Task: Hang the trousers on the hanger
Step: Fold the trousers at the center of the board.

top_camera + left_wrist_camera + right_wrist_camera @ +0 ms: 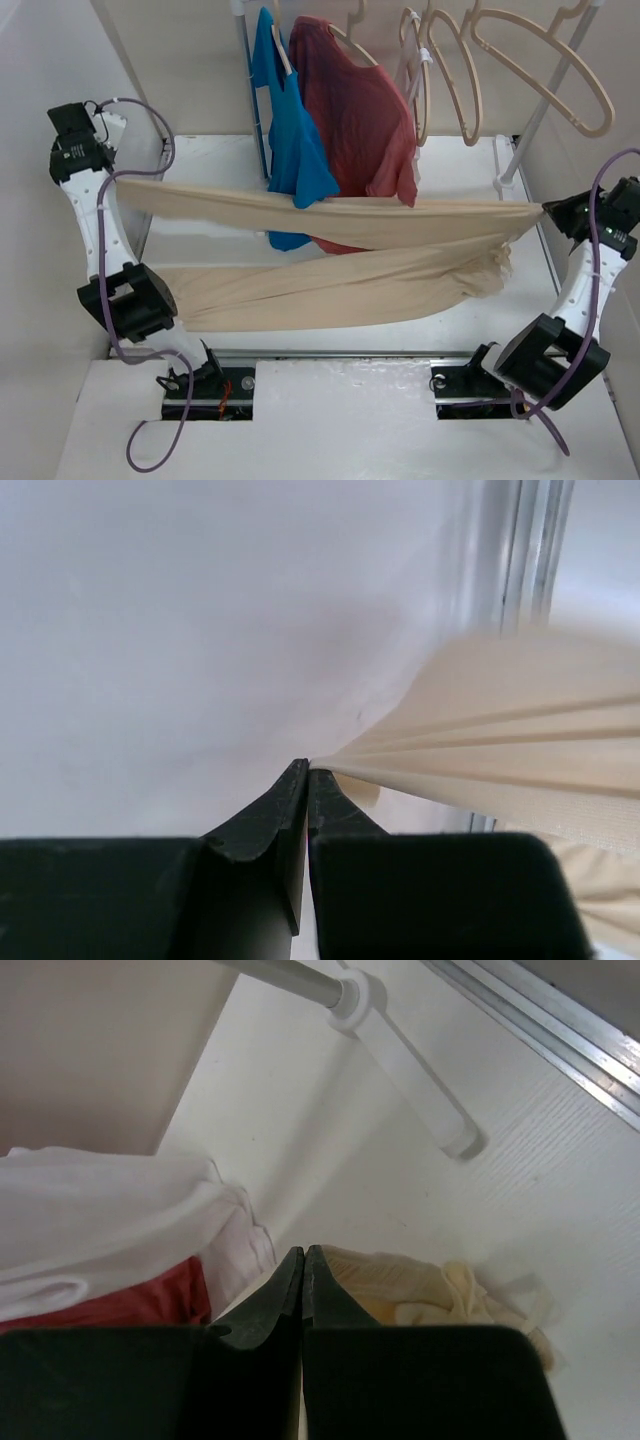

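The beige-cream trousers (330,215) are stretched taut in the air between my two grippers, in front of the hanging shirts. Their second leg (330,290) sags lower, toward the table. My left gripper (118,178) is shut on the left end of the cloth; in the left wrist view the jaws (306,766) pinch the pleated trousers (520,740). My right gripper (548,212) is shut on the right end; in the right wrist view (302,1252) bunched trousers cloth (420,1295) lies beside the fingers. Empty pale tan hangers (545,75) hang at the top right.
A blue T-shirt (290,130) and a red T-shirt (355,120) hang on the rack behind the trousers. The white rack pole (540,110) slants down at the right, with its foot (400,1050) on the table. A white garment (110,1220) lies over red cloth (120,1305). Walls close in on both sides.
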Controlling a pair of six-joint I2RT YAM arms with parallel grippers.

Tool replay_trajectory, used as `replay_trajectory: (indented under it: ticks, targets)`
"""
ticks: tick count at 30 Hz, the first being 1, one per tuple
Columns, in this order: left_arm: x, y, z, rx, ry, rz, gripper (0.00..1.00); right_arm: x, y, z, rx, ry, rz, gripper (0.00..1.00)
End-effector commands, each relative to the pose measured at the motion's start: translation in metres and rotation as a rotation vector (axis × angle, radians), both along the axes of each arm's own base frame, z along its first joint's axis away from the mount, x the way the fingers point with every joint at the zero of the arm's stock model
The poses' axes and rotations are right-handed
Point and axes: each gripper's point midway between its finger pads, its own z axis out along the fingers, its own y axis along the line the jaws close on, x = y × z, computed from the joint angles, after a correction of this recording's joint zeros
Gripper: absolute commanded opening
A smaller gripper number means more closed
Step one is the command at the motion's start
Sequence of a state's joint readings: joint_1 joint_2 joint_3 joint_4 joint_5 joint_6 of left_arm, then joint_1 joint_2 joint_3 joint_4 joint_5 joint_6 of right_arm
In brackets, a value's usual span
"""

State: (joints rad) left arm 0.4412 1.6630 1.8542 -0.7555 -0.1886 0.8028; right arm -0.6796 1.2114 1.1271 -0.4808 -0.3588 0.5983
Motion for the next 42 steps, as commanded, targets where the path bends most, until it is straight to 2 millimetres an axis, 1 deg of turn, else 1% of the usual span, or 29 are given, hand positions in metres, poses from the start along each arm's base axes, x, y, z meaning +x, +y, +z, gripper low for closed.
replay_trajectory:
  ticks: [1, 2, 3, 4, 5, 6, 7, 8, 11, 12, 14, 15, 17, 18, 21, 24, 25, 27, 28, 29, 30, 31, 32, 33, 37, 39, 40, 41, 42]
  targets:
    - [-0.045, 0.002, -0.054, -0.022, 0.193, 0.054, 0.0, -0.007, 0.002, -0.002, -0.038, -0.013, 0.005, 0.0]
    - [-0.058, 0.003, -0.067, -0.011, 0.233, 0.063, 0.0, -0.011, 0.003, -0.01, -0.042, 0.004, 0.0, 0.0]
    - [-0.078, 0.009, -0.067, 0.029, 0.253, 0.097, 0.0, -0.015, 0.003, -0.018, -0.037, 0.02, -0.01, 0.0]
    - [-0.091, 0.011, -0.078, 0.044, 0.292, 0.105, 0.0, -0.021, 0.005, -0.038, -0.012, 0.065, -0.022, 0.0]
    - [-0.11, 0.011, -0.106, 0.048, 0.378, 0.095, 0.0, -0.026, 0.009, -0.044, -0.01, 0.081, -0.016, 0.0]
    - [-0.123, 0.012, -0.114, 0.056, 0.412, 0.104, 0.0, -0.029, 0.008, -0.05, -0.016, 0.099, -0.018, 0.0]
    - [-0.142, 0.017, -0.115, 0.066, 0.439, 0.138, 0.0, -0.034, 0.009, -0.056, -0.011, 0.123, -0.032, 0.0]
    - [-0.159, 0.016, -0.132, 0.049, 0.498, 0.144, 0.0, -0.038, 0.009, -0.063, -0.013, 0.146, -0.036, 0.0]
    - [-0.194, 0.026, -0.144, 0.049, 0.567, 0.188, 0.0, -0.052, 0.003, -0.075, -0.036, 0.197, -0.077, 0.0]
    - [-0.209, 0.029, -0.156, 0.043, 0.614, 0.203, 0.0, -0.058, 0.002, -0.078, -0.045, 0.215, -0.1, 0.0]
    - [-0.218, 0.028, -0.168, 0.045, 0.654, 0.203, 0.0, -0.062, 0.003, -0.083, -0.045, 0.225, -0.108, 0.0]
    - [-0.227, 0.026, -0.179, 0.034, 0.678, 0.214, 0.0, -0.066, 0.004, -0.092, -0.037, 0.247, -0.114, 0.0]
    - [-0.232, 0.023, -0.189, 0.023, 0.696, 0.209, 0.0, -0.07, 0.003, -0.102, -0.026, 0.261, -0.123, 0.0]
    - [-0.234, 0.02, -0.193, 0.015, 0.707, 0.206, 0.0, -0.076, 0.004, -0.115, 0.003, 0.287, -0.128, 0.0]
    - [-0.24, 0.015, -0.212, -0.01, 0.746, 0.195, 0.0, -0.079, 0.002, -0.135, 0.031, 0.32, -0.136, 0.02]
    - [-0.245, 0.013, -0.225, -0.026, 0.774, 0.201, 0.0, -0.08, 0.003, -0.15, 0.052, 0.348, -0.133, 0.09]
    - [-0.245, 0.013, -0.226, -0.027, 0.775, 0.201, 0.01, -0.08, 0.003, -0.15, 0.052, 0.348, -0.133, 0.13]
    - [-0.25, 0.008, -0.234, -0.045, 0.795, 0.202, 0.08, -0.083, -0.001, -0.155, 0.04, 0.373, -0.145, 0.23]
    - [-0.25, 0.008, -0.234, -0.045, 0.795, 0.202, 0.13, -0.087, -0.002, -0.16, 0.036, 0.391, -0.16, 0.33]
    - [-0.254, 0.006, -0.235, -0.045, 0.808, 0.205, 0.26, -0.087, -0.002, -0.16, 0.036, 0.391, -0.16, 0.57]
    - [-0.256, 0.005, -0.238, -0.057, 0.826, 0.2, 0.33, -0.089, -0.001, -0.161, 0.042, 0.4, -0.158, 0.64]
    - [-0.258, 0.003, -0.24, -0.062, 0.834, 0.197, 0.39, -0.089, -0.001, -0.161, 0.042, 0.4, -0.158, 0.75]
    - [-0.259, 0.003, -0.239, -0.056, 0.839, 0.202, 0.43, -0.09, 0.001, -0.162, 0.054, 0.405, -0.164, 1.0]
    - [-0.261, 0.002, -0.239, -0.06, 0.846, 0.2, 0.49, -0.089, 0.001, -0.161, 0.059, 0.411, -0.163, 1.0]
    - [-0.253, 0.004, -0.229, -0.085, 0.814, 0.22, 0.5, -0.089, 0.004, -0.167, 0.09, 0.432, -0.147, 1.0]
    - [-0.244, 0.0, -0.227, -0.136, 0.768, 0.221, 0.52, -0.092, 0.016, -0.179, 0.138, 0.443, -0.112, 1.0]
    - [-0.24, -0.001, -0.221, -0.155, 0.753, 0.22, 0.52, -0.091, 0.023, -0.182, 0.154, 0.449, -0.107, 1.0]
    - [-0.235, -0.006, -0.222, -0.181, 0.735, 0.203, 0.52, -0.088, 0.028, -0.183, 0.152, 0.439, -0.095, 1.0]
    - [-0.231, -0.012, -0.224, -0.191, 0.738, 0.184, 0.52, -0.082, 0.045, -0.185, 0.128, 0.456, -0.049, 1.0]
